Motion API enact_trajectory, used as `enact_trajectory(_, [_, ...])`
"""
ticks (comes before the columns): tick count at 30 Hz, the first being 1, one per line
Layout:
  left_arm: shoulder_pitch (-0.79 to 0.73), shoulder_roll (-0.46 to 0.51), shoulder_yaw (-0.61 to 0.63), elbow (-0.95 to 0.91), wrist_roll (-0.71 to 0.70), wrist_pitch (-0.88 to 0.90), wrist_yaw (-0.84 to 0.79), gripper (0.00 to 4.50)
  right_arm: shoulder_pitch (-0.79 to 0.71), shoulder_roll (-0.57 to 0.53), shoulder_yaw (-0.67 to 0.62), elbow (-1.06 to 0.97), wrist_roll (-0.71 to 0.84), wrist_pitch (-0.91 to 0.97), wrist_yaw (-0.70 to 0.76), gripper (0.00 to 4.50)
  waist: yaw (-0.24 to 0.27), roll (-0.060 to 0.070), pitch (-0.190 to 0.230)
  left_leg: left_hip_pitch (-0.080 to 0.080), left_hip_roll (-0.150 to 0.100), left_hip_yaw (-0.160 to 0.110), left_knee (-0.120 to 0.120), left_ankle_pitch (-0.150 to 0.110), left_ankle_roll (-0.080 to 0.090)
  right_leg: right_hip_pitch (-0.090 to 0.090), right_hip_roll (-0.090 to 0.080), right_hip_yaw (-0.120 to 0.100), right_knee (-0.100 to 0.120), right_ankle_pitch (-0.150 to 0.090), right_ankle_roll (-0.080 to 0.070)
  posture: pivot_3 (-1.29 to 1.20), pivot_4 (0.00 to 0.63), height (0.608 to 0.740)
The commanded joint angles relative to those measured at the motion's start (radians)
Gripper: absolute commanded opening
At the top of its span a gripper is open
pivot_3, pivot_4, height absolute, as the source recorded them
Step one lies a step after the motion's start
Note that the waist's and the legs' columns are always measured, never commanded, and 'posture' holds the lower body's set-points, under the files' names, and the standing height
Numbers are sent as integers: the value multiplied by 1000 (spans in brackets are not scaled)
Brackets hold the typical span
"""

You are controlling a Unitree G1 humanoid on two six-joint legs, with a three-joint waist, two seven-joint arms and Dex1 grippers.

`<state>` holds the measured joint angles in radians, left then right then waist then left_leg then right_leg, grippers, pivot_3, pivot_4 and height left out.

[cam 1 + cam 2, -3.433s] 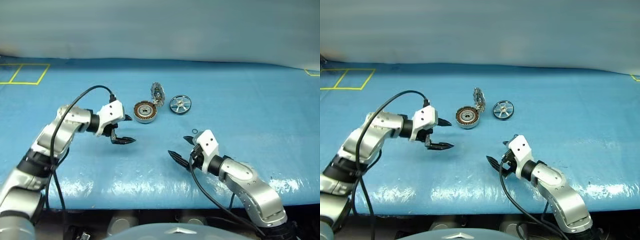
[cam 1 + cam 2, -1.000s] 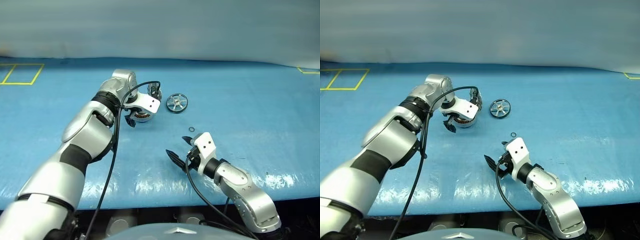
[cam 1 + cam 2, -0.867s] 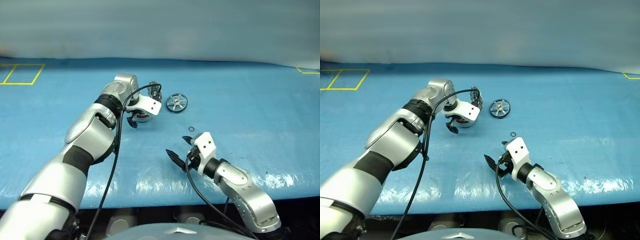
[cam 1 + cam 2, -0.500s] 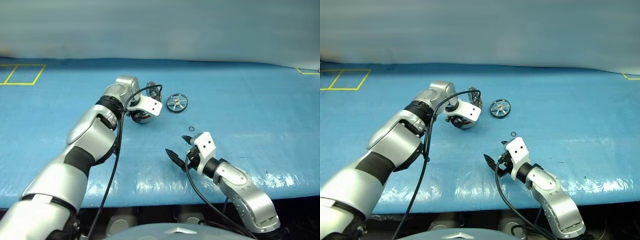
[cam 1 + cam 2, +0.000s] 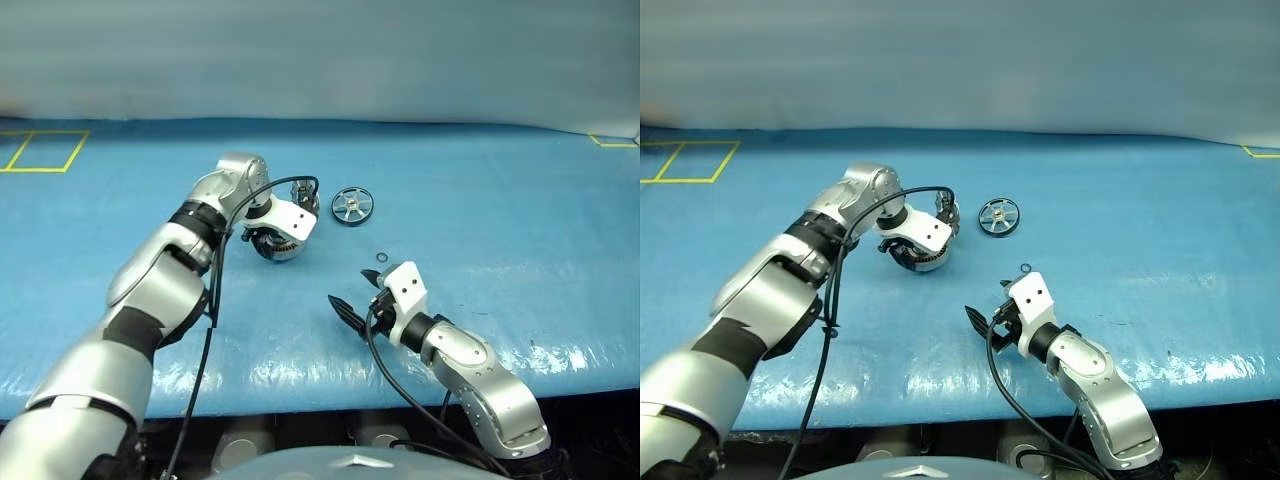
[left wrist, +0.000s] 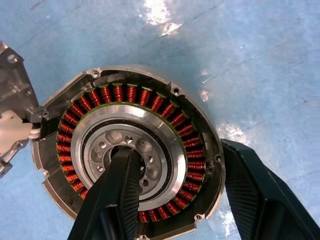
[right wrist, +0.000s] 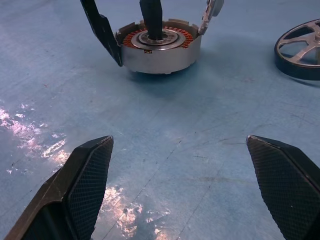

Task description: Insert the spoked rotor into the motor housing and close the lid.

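Observation:
The motor housing [image 5: 284,244], a grey cup with copper windings [image 6: 150,100], sits mid-table. My left gripper [image 5: 268,240] points down onto it and is shut on its wall, one finger [image 6: 122,175] in the silver centre bearing and the other [image 6: 250,185] outside the rim. The lid [image 5: 311,203] stands up, hinged at the cup's far side. The spoked rotor [image 5: 352,206] lies flat on the mat, right of the housing and apart from it. My right gripper [image 5: 352,290] hovers open nearer the front edge, with nothing between its fingers.
A small dark ring [image 5: 381,257] lies on the blue mat between the rotor and my right gripper. Yellow tape squares [image 5: 40,150] mark the far left. A pale wall borders the table at the back, and the front edge lies below my right arm.
My left gripper has shut on the motor housing's wall and drawn it a little toward the front edge. The right arm has kept still.

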<state>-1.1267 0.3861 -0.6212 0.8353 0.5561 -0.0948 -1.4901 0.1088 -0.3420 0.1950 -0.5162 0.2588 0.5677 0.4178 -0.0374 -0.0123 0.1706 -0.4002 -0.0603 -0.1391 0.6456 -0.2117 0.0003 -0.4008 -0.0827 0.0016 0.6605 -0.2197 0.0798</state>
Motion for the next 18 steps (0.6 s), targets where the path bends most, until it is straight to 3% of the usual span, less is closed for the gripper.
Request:
enact_trajectory(1, [96, 38, -4, -174, -17, 74, -61, 2104, -21, 3, 3, -8, 6, -22, 16, 4500, 0, 1, -1, 0, 0, 0, 0, 0, 0, 0, 0, 0, 0, 0, 0, 0, 150, 740])
enact_trajectory(7, [267, 84, 33, -486, -28, 281, -51, 2104, -39, 2, 3, 9, 9, -20, 33, 4500, 1, 4, -3, 3, 0, 1, 0, 0, 0, 2, 0, 2, 0, 0, 0, 0, 150, 740])
enact_trajectory(18, [514, 85, 45, -883, 6, 596, 26, 2104, -30, 21, 16, 21, 6, -29, 37, 4500, 9, 13, -9, 6, 0, 1, 0, 0, 0, 4, 0, 2, 0, 0, 0, 0, 150, 740])
